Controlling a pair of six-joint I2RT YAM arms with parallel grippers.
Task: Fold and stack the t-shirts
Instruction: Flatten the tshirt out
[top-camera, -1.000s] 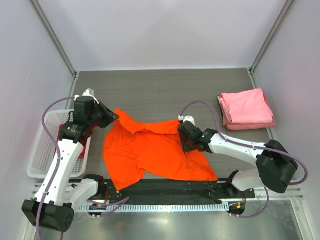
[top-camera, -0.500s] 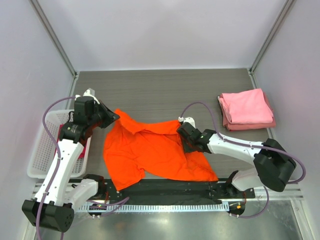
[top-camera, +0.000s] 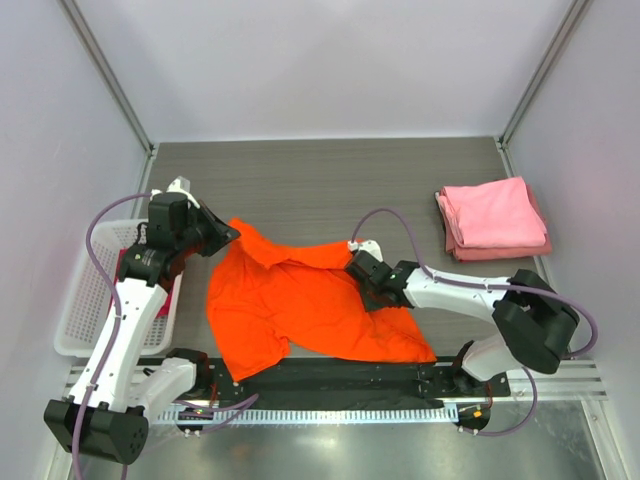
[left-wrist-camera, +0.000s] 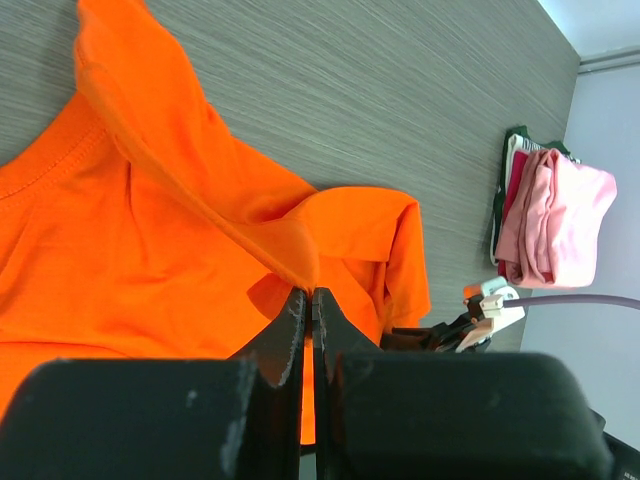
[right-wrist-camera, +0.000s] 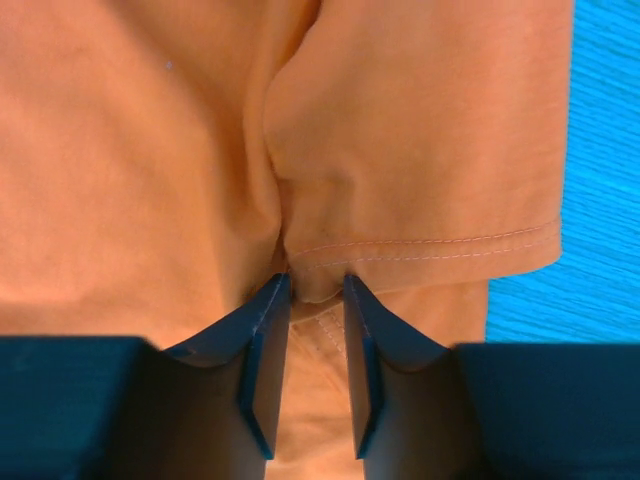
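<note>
Lying spread but rumpled on the near half of the table (top-camera: 330, 175), the orange t-shirt (top-camera: 300, 310) has its lower edge lapping onto the black rail (top-camera: 330, 380) along the front. Bare grey tabletop shows from the shirt back to the rear wall, and also between the shirt and the stack of folded shirts (top-camera: 493, 220) at the right edge. That stack sits close to the right wall. A white basket (top-camera: 75, 300) fills the narrow strip between the left arm and the left wall.

The left gripper (top-camera: 232, 233) is at the shirt's far left corner. In its wrist view its fingers (left-wrist-camera: 290, 325) are pressed together on a thin raised fold of the orange cloth, which runs taut from the tips up to the collar side. The right gripper (top-camera: 354, 264) is low at the shirt's right side. Its fingers (right-wrist-camera: 262, 340) stand nearly together, closing on a bunched pleat just beside a stitched hem.

From the left wrist the stack shows pink shirts over a crimson layer, with a dark edge beneath that is too small to make out. The shirt's full outline is hidden by its own folds and by the right arm.
</note>
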